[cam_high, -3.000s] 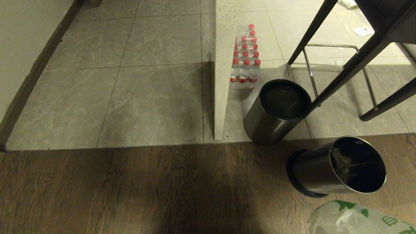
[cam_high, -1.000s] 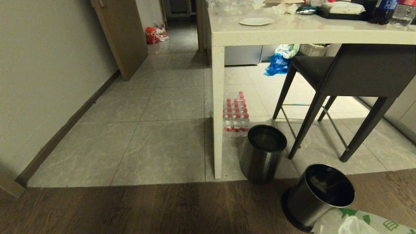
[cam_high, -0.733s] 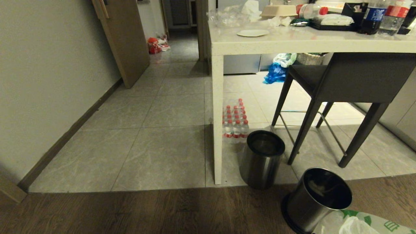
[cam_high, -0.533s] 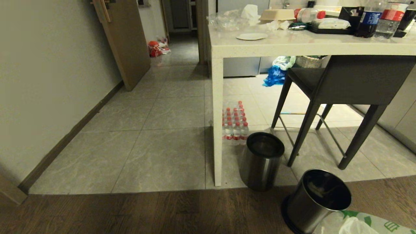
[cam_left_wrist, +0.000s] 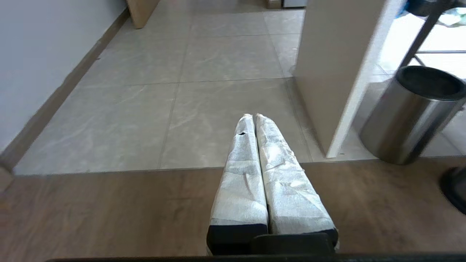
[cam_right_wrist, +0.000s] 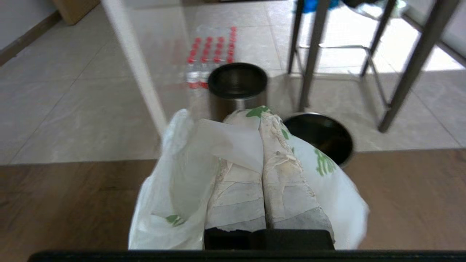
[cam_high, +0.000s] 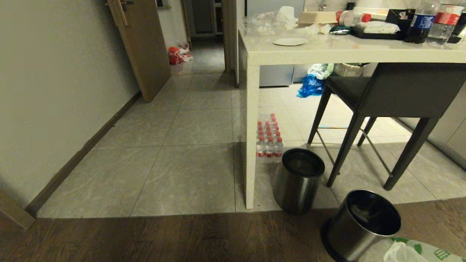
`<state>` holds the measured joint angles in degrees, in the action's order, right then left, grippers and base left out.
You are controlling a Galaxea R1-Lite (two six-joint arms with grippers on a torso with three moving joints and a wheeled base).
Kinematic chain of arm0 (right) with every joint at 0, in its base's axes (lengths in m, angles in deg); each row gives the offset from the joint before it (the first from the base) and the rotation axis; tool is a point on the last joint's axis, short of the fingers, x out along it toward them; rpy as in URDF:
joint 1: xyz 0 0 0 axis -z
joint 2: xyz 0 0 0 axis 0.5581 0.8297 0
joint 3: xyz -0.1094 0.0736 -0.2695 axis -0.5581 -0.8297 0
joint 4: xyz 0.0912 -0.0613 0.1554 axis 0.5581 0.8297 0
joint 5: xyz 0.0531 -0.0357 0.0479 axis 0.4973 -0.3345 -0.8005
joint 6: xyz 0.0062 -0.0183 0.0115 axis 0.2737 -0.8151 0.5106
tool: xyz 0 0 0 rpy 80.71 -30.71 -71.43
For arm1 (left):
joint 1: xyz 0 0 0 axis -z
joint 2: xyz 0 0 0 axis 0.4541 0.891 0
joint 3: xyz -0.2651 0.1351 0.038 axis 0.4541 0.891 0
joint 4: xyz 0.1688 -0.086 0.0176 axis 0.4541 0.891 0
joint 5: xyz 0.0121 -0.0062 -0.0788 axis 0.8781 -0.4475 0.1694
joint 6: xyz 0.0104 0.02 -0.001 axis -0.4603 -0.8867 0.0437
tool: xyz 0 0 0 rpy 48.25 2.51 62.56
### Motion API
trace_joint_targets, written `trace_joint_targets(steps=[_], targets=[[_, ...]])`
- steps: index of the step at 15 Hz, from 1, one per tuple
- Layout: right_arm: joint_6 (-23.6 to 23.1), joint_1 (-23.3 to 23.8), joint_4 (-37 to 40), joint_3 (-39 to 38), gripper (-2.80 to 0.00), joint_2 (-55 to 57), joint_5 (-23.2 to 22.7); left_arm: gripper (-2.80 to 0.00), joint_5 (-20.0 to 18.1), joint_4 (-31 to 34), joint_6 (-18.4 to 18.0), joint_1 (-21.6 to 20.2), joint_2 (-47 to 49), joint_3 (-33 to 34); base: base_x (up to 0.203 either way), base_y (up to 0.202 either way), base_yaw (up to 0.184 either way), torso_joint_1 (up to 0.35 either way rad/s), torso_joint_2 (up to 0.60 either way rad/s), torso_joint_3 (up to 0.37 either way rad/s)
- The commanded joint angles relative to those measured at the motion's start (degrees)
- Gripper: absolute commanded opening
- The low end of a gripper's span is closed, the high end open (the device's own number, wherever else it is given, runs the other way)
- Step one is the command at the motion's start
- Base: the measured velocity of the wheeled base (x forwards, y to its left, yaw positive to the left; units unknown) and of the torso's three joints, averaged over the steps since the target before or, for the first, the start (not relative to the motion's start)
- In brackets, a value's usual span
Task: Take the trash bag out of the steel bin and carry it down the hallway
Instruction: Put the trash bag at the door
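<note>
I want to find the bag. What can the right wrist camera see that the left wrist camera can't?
Only the right wrist view shows the trash bag pinched in the shut right claw, plus the red-capped water bottles. Only the left wrist view shows the shut, empty left claw. Both show the upright steel bin and the white table leg.

My right claw (cam_right_wrist: pixel 260 120) pinches the trash bag (cam_right_wrist: pixel 189 171) above the wood floor (cam_high: pixel 164 238). Ahead, the steel bin (cam_high: pixel 360 223) tilts; another bin (cam_high: pixel 298 185) stands beside the table leg (cam_high: pixel 252 138), bottles (cam_high: pixel 268 136) behind it.
</note>
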<state>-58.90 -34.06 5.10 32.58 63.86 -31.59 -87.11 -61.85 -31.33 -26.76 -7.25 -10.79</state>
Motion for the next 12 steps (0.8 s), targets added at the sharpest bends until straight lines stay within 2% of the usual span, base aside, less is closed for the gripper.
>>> trace_joint_targets(steps=[1, 12], targets=[[0.03, -0.04, 0.01, -0.18, -2.8, -0.1, 0.02, -2.8, 0.01, -0.03, 0.04, -0.07, -0.02, 0.09, 0.0, 0.196, 0.0, 0.006, 0.0, 0.002], [0.04, -0.04, 0.01, -0.18, -2.8, -0.1, 0.02, -2.8, 0.01, -0.07, 0.13, -0.07, -0.02, 0.09, 0.0, 0.193, 0.001, 0.002, 0.0, 0.003]])
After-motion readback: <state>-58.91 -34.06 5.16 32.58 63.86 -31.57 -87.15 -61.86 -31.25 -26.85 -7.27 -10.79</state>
